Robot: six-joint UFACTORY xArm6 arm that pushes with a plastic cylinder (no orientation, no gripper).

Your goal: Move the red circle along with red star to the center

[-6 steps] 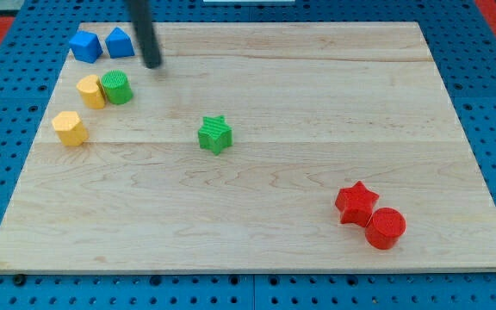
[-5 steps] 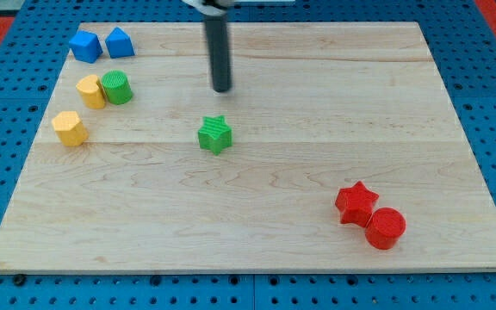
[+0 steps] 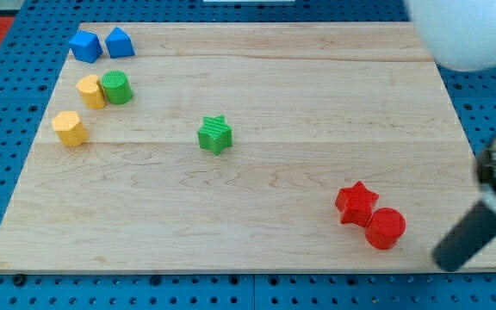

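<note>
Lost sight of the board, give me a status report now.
My tip at board's bottom-right edge, right of red circle, not touching. Red star against circle. Green star near centre.

You get bright, even light over the desk (image 3: 257, 189), with only faint, soft shadows hugging the blocks. Wood grain reads crisp and free of glare. At the view's right, the white arm housing (image 3: 463, 34) is blown out and blurred, and the dark rod (image 3: 476, 232) is smeared, its edges soft.
</note>
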